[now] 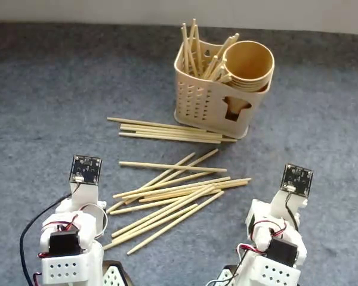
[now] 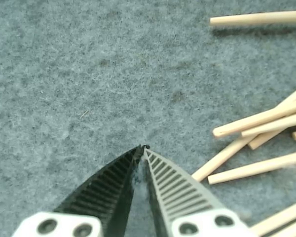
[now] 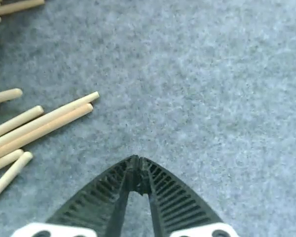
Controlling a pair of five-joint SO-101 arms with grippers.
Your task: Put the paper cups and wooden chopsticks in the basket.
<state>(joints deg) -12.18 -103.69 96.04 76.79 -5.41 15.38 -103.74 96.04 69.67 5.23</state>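
Note:
A cream plastic basket (image 1: pixel 209 104) stands at the back of the grey carpet, holding stacked paper cups (image 1: pixel 249 64) and several upright wooden chopsticks (image 1: pixel 194 50). Loose chopsticks lie in a row in front of the basket (image 1: pixel 167 132) and in a scattered pile (image 1: pixel 167 193) between the two arms. My left gripper (image 2: pixel 142 148) is shut over bare carpet, with chopstick ends (image 2: pixel 246 126) just beside it. My right gripper (image 3: pixel 136 160) is shut too, also over carpet, near other chopstick ends (image 3: pixel 44 121). Both arms sit low at the near edge.
Grey carpet (image 1: pixel 48 107) covers the table, with open room to the far left and far right of the basket. A black cable (image 1: pixel 27 238) loops beside the left arm's base.

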